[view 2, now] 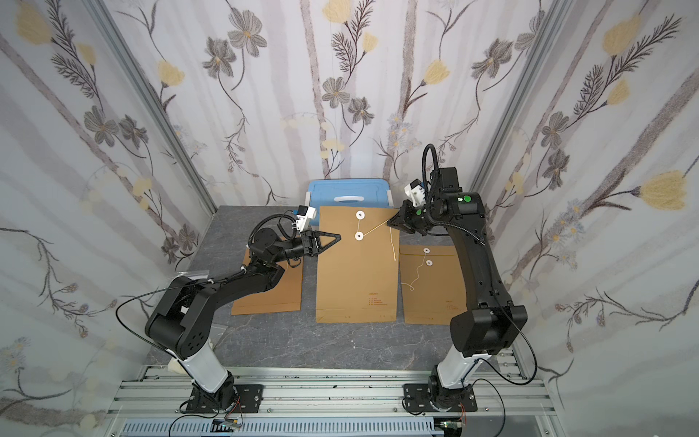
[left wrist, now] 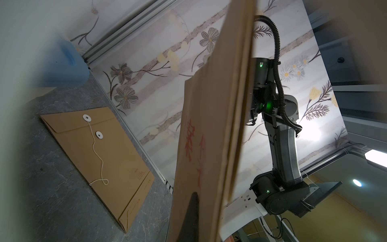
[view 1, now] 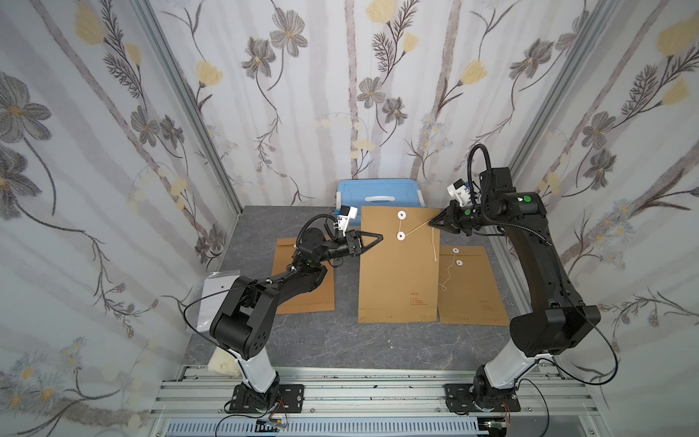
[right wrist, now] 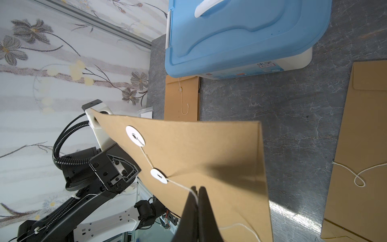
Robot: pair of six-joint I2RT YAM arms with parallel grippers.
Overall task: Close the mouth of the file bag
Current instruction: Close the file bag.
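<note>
the file bag (view 1: 399, 280) was held off the middle of the table (view 1: 340, 340), its left edge nipped by the closed left gripper (view 1: 380, 237). the right gripper (view 1: 432, 224) was pinched on the string (view 1: 416, 228), taut from the lower disc (view 1: 400, 236). a second bag (view 1: 306, 299) lay half hidden under the left arm (view 1: 280, 283). the red print (left wrist: 193, 146) was too blurred to read.

Large red characters on face of file bag (left wrist: 193, 146), just past left gripper (view 1: 379, 238): blurred, not legible. Small red lines on second file bag (view 1: 484, 305), beside right gripper (view 1: 432, 223): too small to read. Sticker (right wrist: 266, 65) on blue box (right wrist: 240, 31): unreadable.
</note>
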